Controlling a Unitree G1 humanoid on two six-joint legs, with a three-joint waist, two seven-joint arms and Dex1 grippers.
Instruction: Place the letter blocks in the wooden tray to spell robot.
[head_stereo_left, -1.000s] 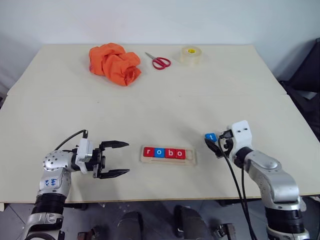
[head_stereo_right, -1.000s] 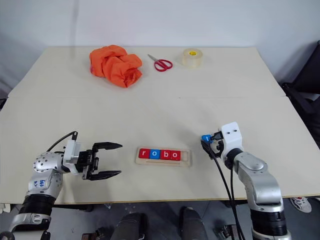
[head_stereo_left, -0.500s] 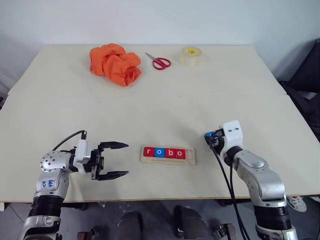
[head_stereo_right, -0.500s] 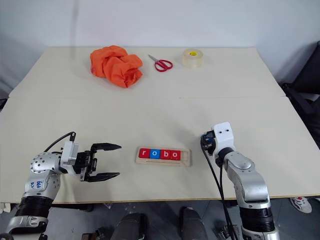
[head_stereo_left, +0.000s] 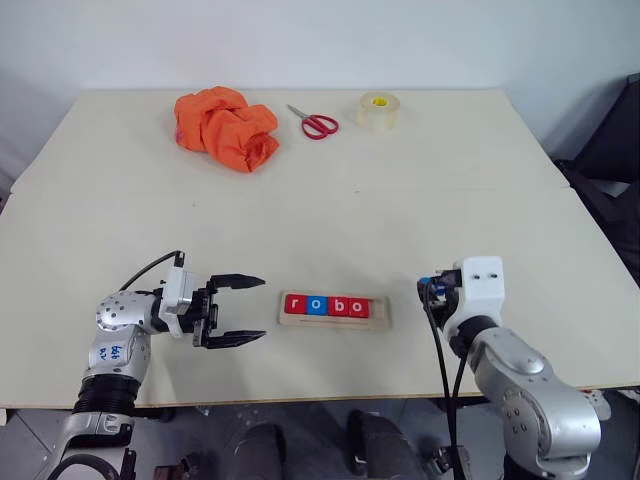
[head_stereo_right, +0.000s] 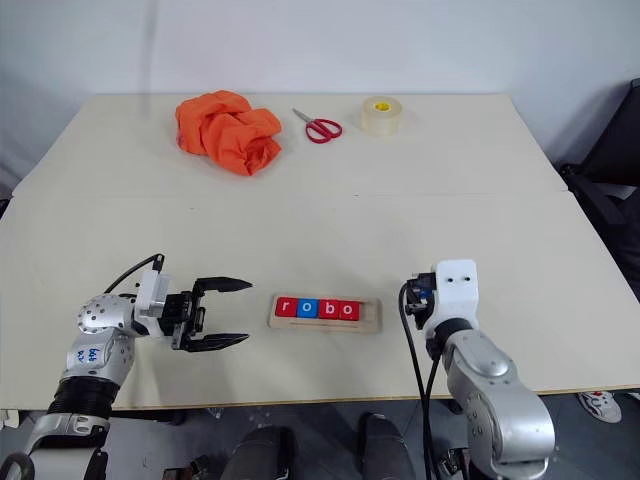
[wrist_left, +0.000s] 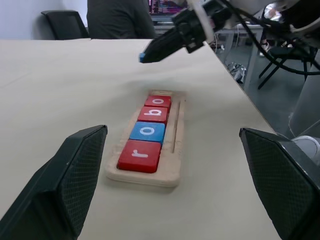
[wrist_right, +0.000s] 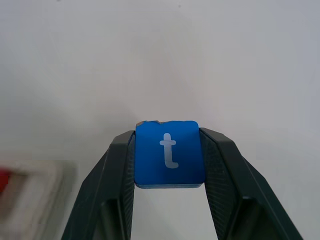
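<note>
Right claw (wrist_right: 168, 150) pulled back, pinching t block (wrist_right: 168, 152)

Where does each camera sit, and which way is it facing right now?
Left and right eye views: on the head, looking down over the pale table; both arms show.
Left wrist view: along the open left claw, facing the pale wooden tray with red and blue letter blocks.
Right wrist view: along the right claw, shut on the blue t block above the table.
Shared: left wrist and eye views both show the tray.
</note>
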